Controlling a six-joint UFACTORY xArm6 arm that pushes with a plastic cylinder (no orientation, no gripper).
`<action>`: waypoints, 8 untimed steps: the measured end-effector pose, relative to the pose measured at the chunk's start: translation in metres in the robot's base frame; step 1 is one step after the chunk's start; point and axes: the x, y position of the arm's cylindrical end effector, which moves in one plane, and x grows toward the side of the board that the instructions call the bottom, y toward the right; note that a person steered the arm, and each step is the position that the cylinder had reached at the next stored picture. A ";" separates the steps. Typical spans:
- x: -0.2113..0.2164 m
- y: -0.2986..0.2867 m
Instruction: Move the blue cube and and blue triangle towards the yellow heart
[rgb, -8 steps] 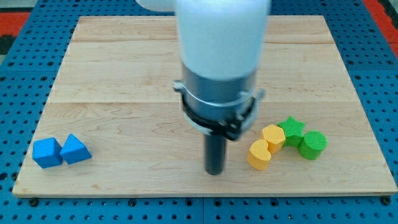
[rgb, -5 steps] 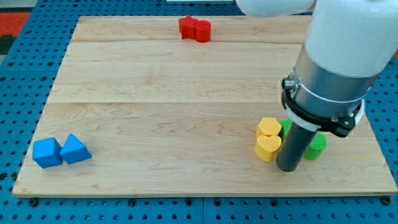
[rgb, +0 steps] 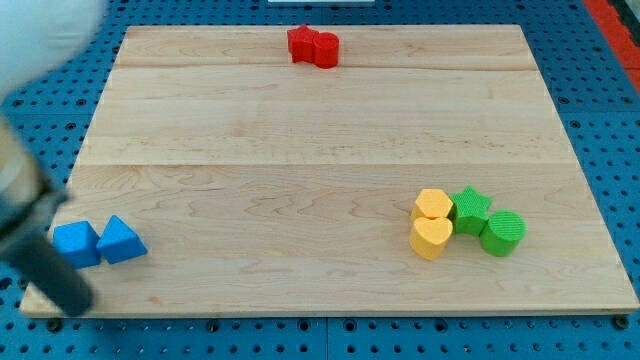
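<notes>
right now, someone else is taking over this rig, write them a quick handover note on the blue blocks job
My tip: blurred, at the board's bottom-left corner, just below and left of the blue cube.
Blocks: blue cube and blue triangle sit side by side at the view's lower left. The yellow heart is at the lower right, beside a yellow hexagon, green star and green cylinder.
Done: nothing pushed yet.
Left: push both blue blocks rightward to the heart.

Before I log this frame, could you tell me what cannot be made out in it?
- My tip: motion-blurred at the view's lower left, beside the blue cube; contact unclear.
- Arm body: cut off by the left edge.
- Red blocks: shapes too small to tell.
</notes>
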 end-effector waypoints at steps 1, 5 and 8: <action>-0.021 -0.034; -0.063 0.100; -0.063 0.232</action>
